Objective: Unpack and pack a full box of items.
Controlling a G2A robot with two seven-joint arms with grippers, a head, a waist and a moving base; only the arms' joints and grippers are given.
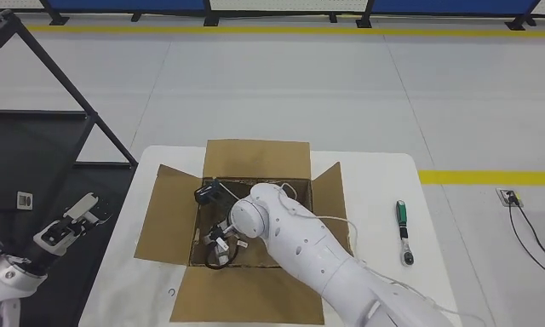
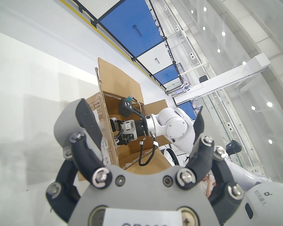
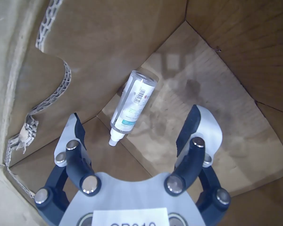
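One bottle [image 3: 132,104]: on box [image 1: 255,161] floor against a wall, just ahead of right jaws, untouched.
right jaws: wide, empty.
right arm [image 1: 289,233]: angled down into box.
left jaws: wide, off the counter [image 1: 375,182].

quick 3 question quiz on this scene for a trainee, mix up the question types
1. Where does the bottle lie?
2. True or false: the right gripper is shut on it.
3. What lies on the table outside the box? A) green-handled tool B) cup C) tape roll

Key: 1. on the box floor, by a wall; 2. false, it is open above the bottle; 3. A
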